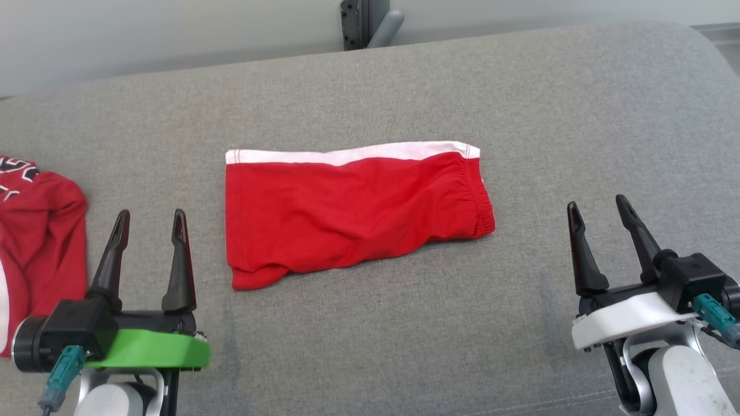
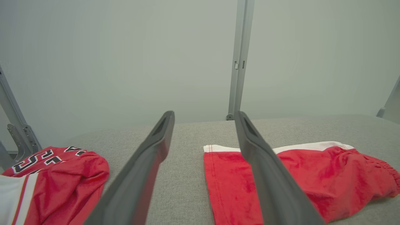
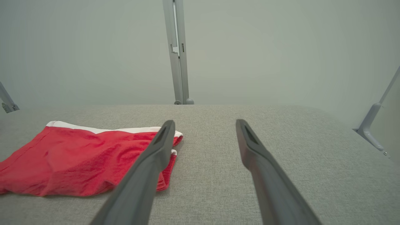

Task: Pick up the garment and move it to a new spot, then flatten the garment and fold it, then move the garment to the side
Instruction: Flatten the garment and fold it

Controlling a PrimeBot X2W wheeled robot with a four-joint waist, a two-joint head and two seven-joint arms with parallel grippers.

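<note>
Head view: red shorts (image 1: 352,214) are seen lying flat on the grey cushion (image 1: 404,86), about mid-way between the two arms and a little ahead of both. A white band runs along the far edge, and the gathered waistband is turned toward the robot's right. The long axis runs left to right across the cushion, slightly tilted, so that a short end is presented to each arm.

The left pincer (image 1: 151,212) is held wide open and empty, just off the left end of the shorts and not touching it. The right pincer (image 1: 596,201) is likewise spread and empty, and is set farther out from the waistband end. The left arm is therefore judged the nearer of the two.

In the left wrist view the shorts (image 2: 312,175) are found to the right of the line of the fingers (image 2: 268,175); in the right wrist view they (image 3: 78,156) are found to the left. Each pincer is thus pointed past its end of the cloth, not at it.

A red jersey (image 1: 40,231) is heaped at the far left, well apart from the shorts.

The shorts look folded already, so the shift to the side is judged to be the step in hand. For a grasp, an inward turn toward the nearer short end would be called for.
</note>
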